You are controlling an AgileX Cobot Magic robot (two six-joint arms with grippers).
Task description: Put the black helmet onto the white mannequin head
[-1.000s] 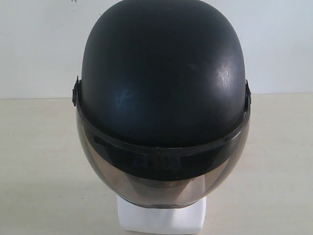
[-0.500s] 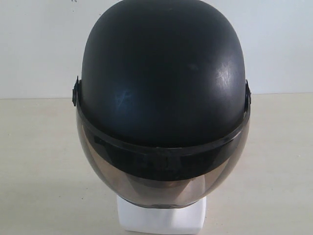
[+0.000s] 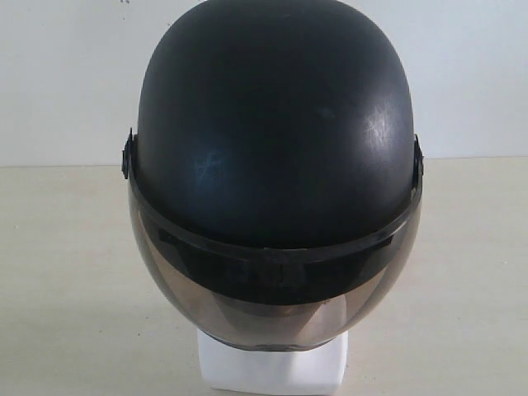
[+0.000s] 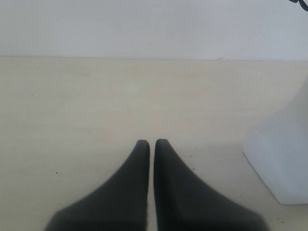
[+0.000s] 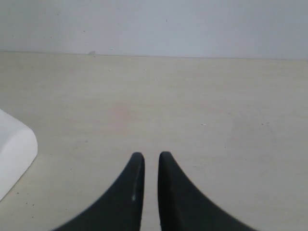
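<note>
Tabletop [image 3: 66,272], cream against a white wall [image 3: 66,82], bears mannequin head [image 3: 272,371] under black helmet [image 3: 272,124]; both jaws closed, empty.

A pale cream tabletop [image 3: 66,272] meets a plain white wall [image 3: 66,82] — soft, even light.

The left hand [image 4: 150,143] is closed: its two dark, tapered fingers [image 4: 137,183] are drawn together so that only a hairline slit runs between them, and nothing is clamped there. The right hand [image 5: 151,156] is drawn in the same way, its black fingers [image 5: 178,197] side by side with a slightly wider but still narrow slit, also empty. Both hands point forward, low over the tabletop [image 4: 72,106], with tips rounded.
</note>
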